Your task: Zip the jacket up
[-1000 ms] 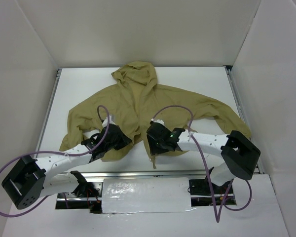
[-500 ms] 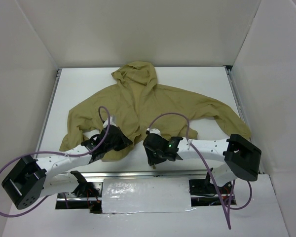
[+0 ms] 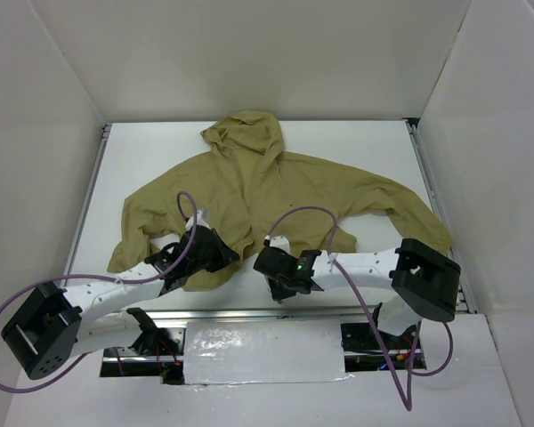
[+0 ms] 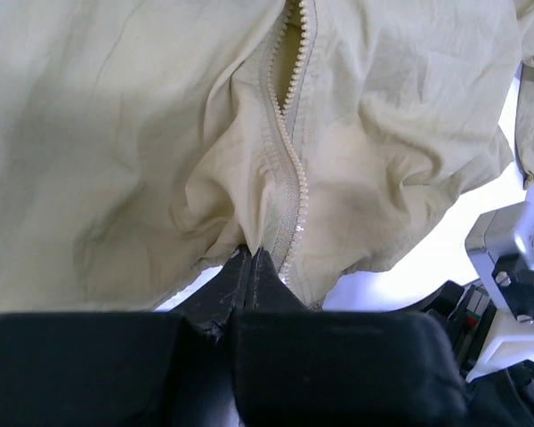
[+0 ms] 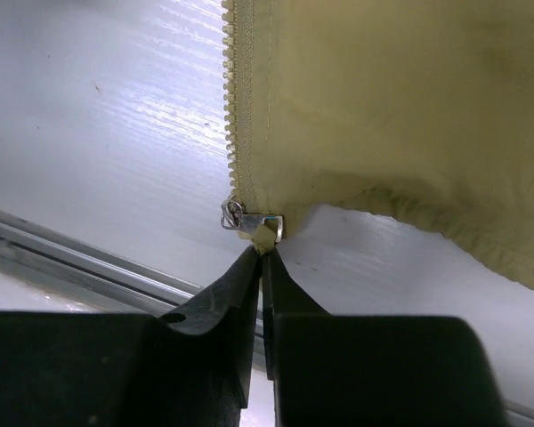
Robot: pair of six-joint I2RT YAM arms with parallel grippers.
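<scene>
So the jacket [image 3: 276, 187] is lying spread out flat on the white desk [image 3: 365, 142], hood [image 3: 245, 133] pointing to the far side, sleeves flopped out left and right, hem down by the near edge where both arms are working. Left tool [image 4: 251, 258] is clenched tight on a bunched-up bit of the jacket's fabric right next to one row of zipper teeth [image 4: 291, 169], and the cloth puckers into folds where it's pinched. Right tool [image 5: 262, 253] has its fingers squeezed together on the little end of zipper tape just under the metal zipper slider [image 5: 252, 221] (looks like it has the tape and not the slider itself, but it's a close call from that angle). That slider sits at the very bottom of its tooth row, with bare desk to one side of it, and a metal rail [image 5: 71, 253] runs along the desk edge just beside the tool. From the overhead view the front isn't zipped at the hem, and the two tools sit near each other there.
</scene>
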